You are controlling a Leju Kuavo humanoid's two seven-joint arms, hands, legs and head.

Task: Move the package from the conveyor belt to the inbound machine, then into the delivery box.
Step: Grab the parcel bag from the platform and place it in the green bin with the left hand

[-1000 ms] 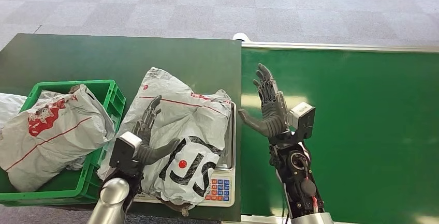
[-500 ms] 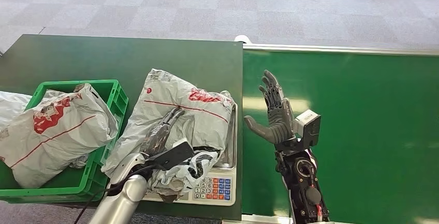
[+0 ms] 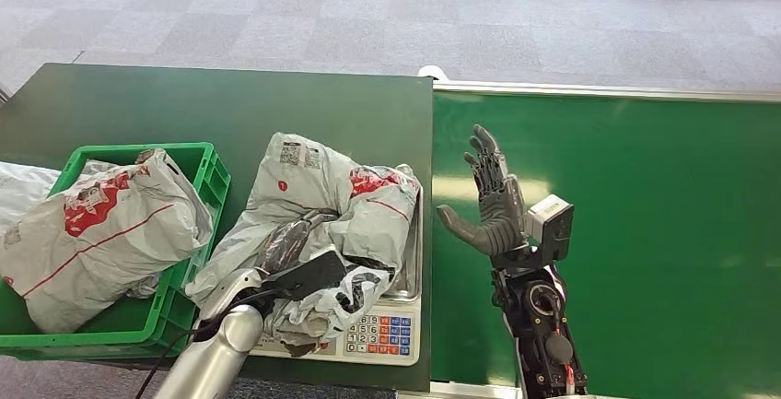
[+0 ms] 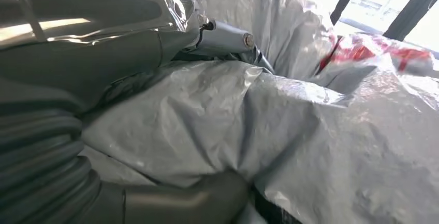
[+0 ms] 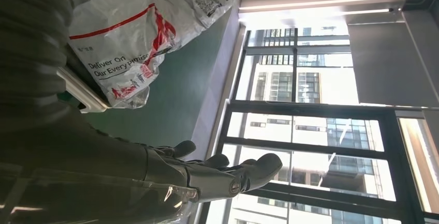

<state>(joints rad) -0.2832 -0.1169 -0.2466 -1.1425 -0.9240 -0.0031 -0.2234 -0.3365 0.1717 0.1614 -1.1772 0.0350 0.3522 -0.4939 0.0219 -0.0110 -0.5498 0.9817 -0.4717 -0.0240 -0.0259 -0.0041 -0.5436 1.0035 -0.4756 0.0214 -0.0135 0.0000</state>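
Note:
The package, a crumpled grey plastic mailer with red and black print, lies on the inbound machine, a flat scale with a keypad at its front. My left hand grips the package's near part, bunching the film. The left wrist view has the fingers and thumb closed around folds of the package. My right hand stands upright and open over the green conveyor belt, just right of the scale, holding nothing. In the right wrist view its spread fingers are apart from the package.
A green delivery box stands left of the scale on the dark table, with another grey mailer bulging out of it. Grey carpet lies beyond the table and belt.
My left hand has turned and closed on the package's near part, crumpling it and pulling its folds together. My right hand has drifted slightly right and stays open.

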